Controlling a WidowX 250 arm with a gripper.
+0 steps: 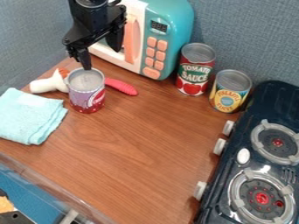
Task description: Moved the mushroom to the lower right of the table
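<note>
Mushroom, one: relocation outstanding.
White-and-orange piece, presumably the mushroom [50, 85], lies at the tabletop's [140, 153] upper left, partly behind a purple-and-red can [87, 97]; end effector [101, 59] released, fingers parted, over the can's area. Judged remaining: grasp, carriage, placement at lower right. Judged completed: none.

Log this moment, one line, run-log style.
gripper: open, near purple-and-red can | likely mushroom: white and orange, upper left of table, beside can | lower-right placement: not done

Toy kitchen, microwave [159, 43], stove [248, 170], food cans [196, 69]
</note>
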